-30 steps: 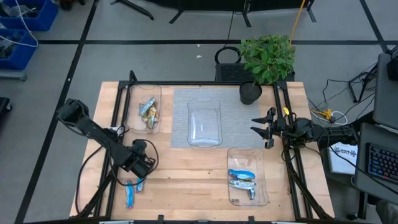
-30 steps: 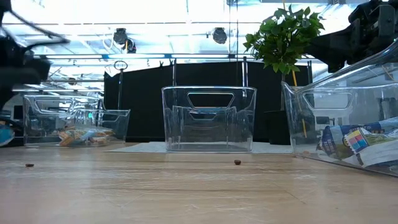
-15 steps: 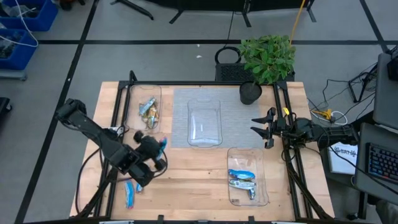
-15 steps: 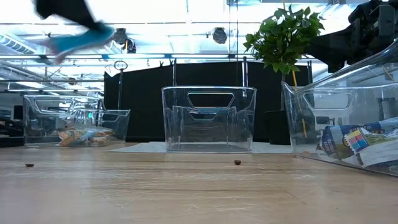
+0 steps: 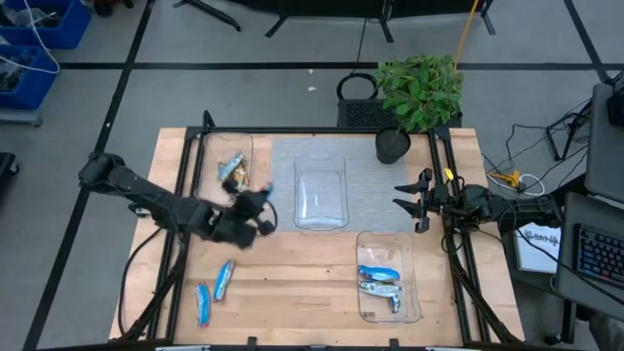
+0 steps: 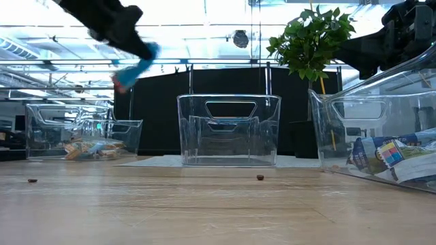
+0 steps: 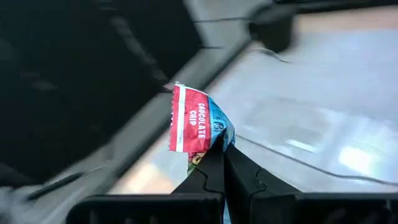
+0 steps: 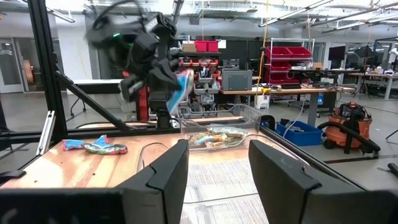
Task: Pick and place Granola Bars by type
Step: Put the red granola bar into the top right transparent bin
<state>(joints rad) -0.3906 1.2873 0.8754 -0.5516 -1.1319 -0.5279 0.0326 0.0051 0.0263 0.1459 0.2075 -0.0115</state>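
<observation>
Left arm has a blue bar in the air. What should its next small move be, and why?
Probably carry it on toward the empty middle tray. The left gripper, jaws shut on the blue bar, hangs between the tan-bar tray and the empty middle tray.

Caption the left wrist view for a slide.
Left gripper shut on a blue-and-red chocolate chip bar, held up above the table.

My left gripper (image 5: 261, 207) is smeared by motion in the high view, so the blue bar (image 7: 200, 124) I pinch is only a streak there. Its lower end is hidden behind my fingers (image 7: 214, 171). The bars in the left tray (image 5: 232, 175) are perhaps tan; too small to tell.
</observation>
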